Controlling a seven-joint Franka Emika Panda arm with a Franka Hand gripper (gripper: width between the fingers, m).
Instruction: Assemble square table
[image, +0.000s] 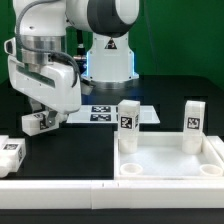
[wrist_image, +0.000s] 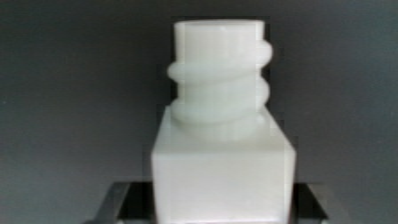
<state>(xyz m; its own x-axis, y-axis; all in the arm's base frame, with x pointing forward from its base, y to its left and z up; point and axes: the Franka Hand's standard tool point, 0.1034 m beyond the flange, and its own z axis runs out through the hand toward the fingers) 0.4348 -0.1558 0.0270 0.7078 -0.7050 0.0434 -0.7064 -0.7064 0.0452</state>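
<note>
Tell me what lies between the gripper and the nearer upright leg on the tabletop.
Exterior view: the marker board lies flat between the gripper, clamping another leg, and that upright leg.

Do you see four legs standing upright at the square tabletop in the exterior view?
No, only two legs stand upright at the far rim of the tabletop.

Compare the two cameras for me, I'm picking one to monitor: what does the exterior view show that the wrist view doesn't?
Only the exterior view: the table top, two standing legs at its far corners, a loose leg, the marker board. Only the wrist view: the gripped leg, its threaded end close up. Both: the hand closed on that leg.
</note>
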